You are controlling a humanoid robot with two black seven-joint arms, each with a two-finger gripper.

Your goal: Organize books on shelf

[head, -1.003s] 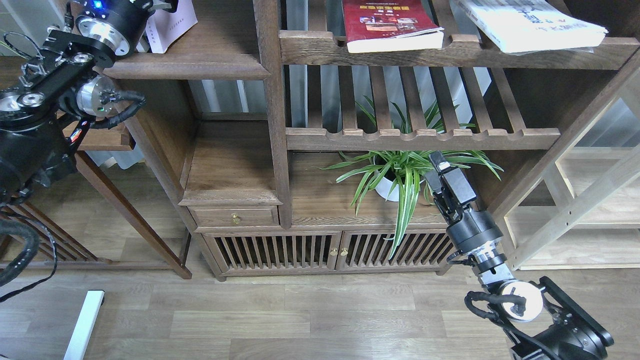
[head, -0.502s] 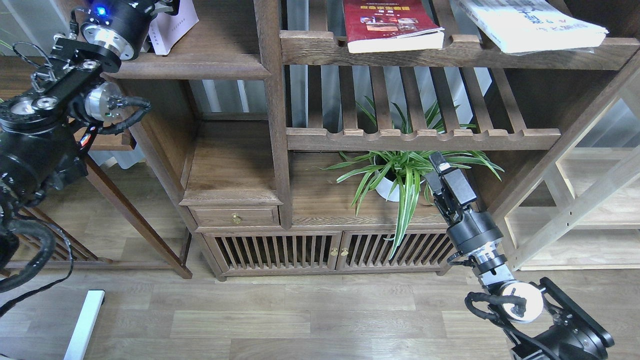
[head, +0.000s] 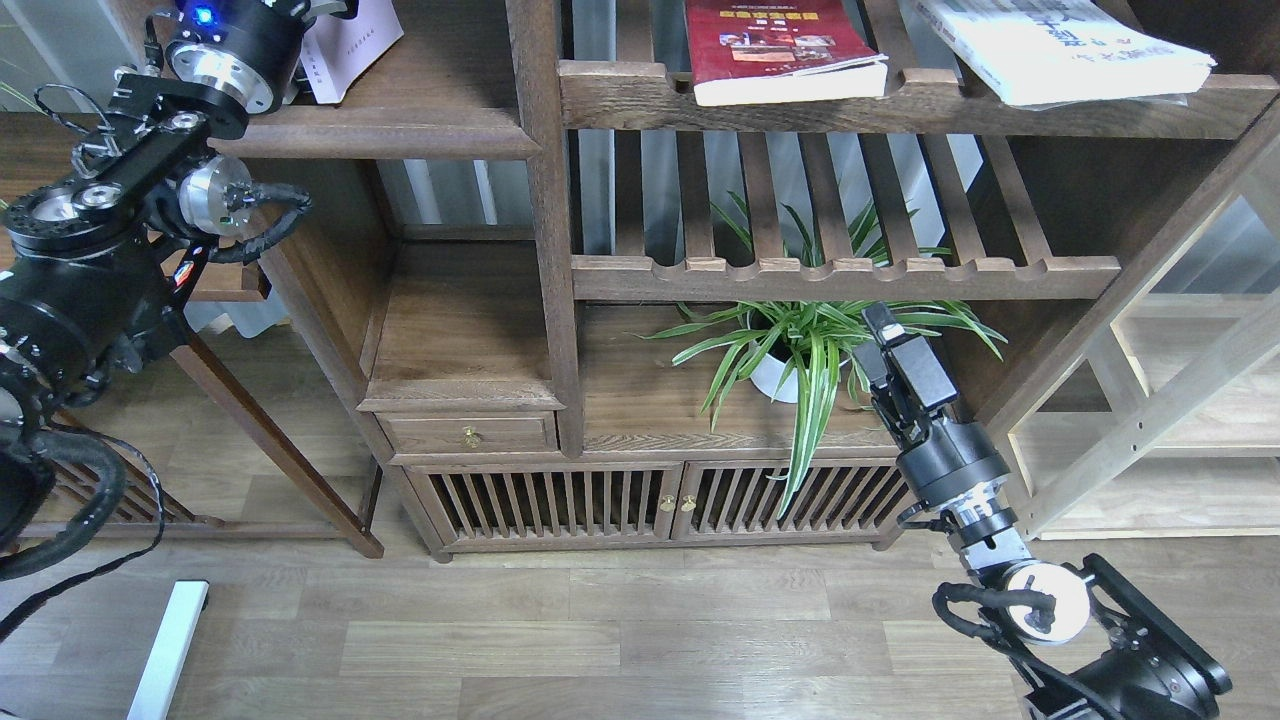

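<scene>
A walnut bookcase stands on wood flooring. The pale book (head: 345,45) sits on the solid shelf (head: 400,125) by the left hand (head: 320,8), whose grip I cannot tell. Red book (head: 785,50) and white book (head: 1060,45) lie unsorted on slats; the right hand (head: 880,335) looks closed, empty.

The left gripper (head: 325,8) sits at the top edge, mostly cut off, so whether its jaws are parted or closed cannot be told. The pale lavender-white book (head: 350,45) beside it is cropped by that edge and partly covered by the arm; its small print is unreadable. The dark red book (head: 785,50) and the large white book (head: 1060,45) both lose their far ends past the top edge. The white pot (head: 775,375) is largely screened by leaves.
</scene>
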